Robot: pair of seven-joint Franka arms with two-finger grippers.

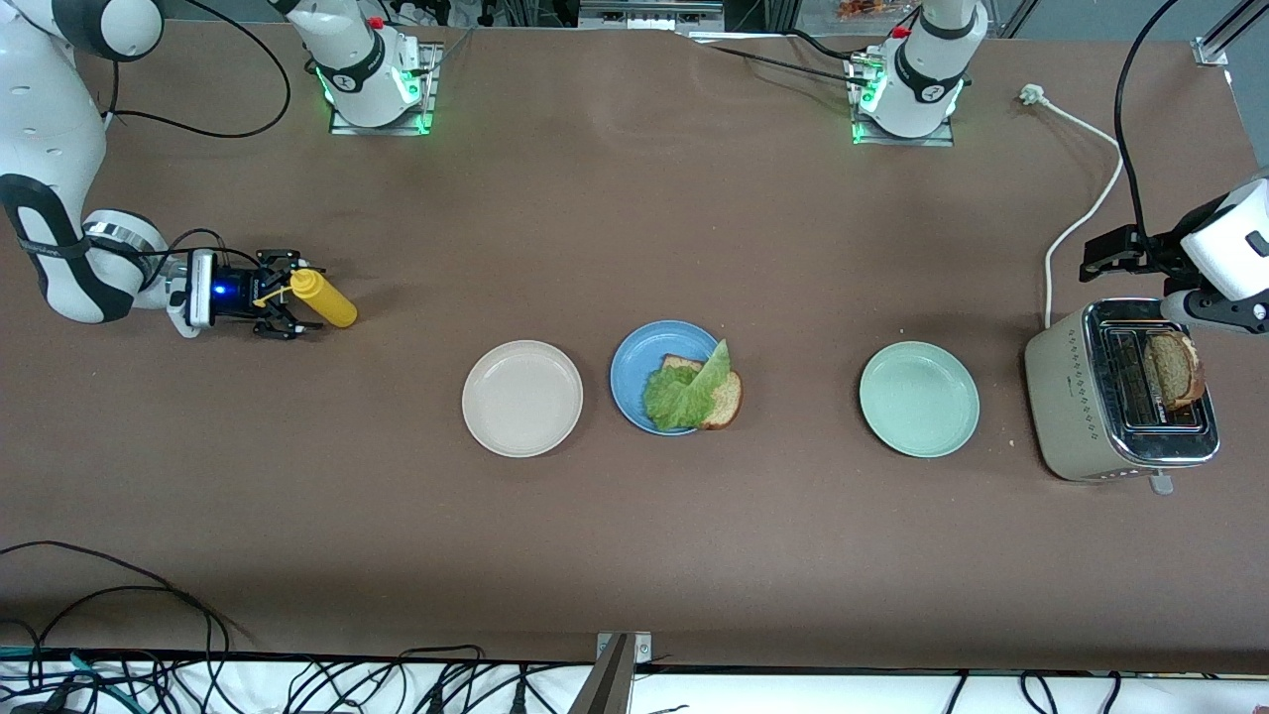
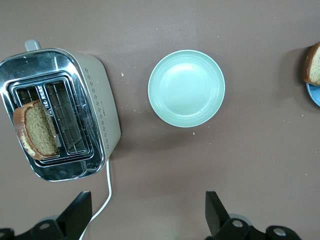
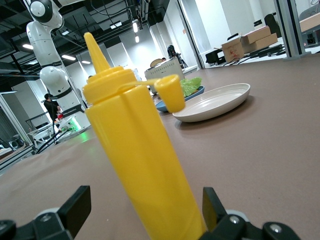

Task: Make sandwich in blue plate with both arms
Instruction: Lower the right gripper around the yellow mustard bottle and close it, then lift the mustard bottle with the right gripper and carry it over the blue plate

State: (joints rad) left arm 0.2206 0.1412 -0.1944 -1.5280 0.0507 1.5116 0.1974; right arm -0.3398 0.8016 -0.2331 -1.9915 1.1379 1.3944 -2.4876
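Observation:
The blue plate [image 1: 639, 359] sits mid-table and holds one bread slice [image 1: 727, 401] with a lettuce leaf [image 1: 682, 392] on top; the slice overhangs the rim toward the left arm's end. A second bread slice [image 1: 1175, 369] stands in the toaster [image 1: 1076, 397], also seen in the left wrist view [image 2: 37, 131]. My left gripper [image 1: 1102, 256] is open and empty in the air beside the toaster [image 2: 102, 115]; its own view shows it [image 2: 147, 215]. My right gripper [image 1: 288, 296] is open around an upright yellow squeeze bottle [image 1: 327, 302], shown in the right wrist view [image 3: 142, 170].
A beige plate [image 1: 522, 398] lies beside the blue plate toward the right arm's end, a mint-green plate [image 1: 919, 399] toward the left arm's end. The toaster's white cord [image 1: 1076, 223] runs toward the arm bases. Cables hang along the table's front edge.

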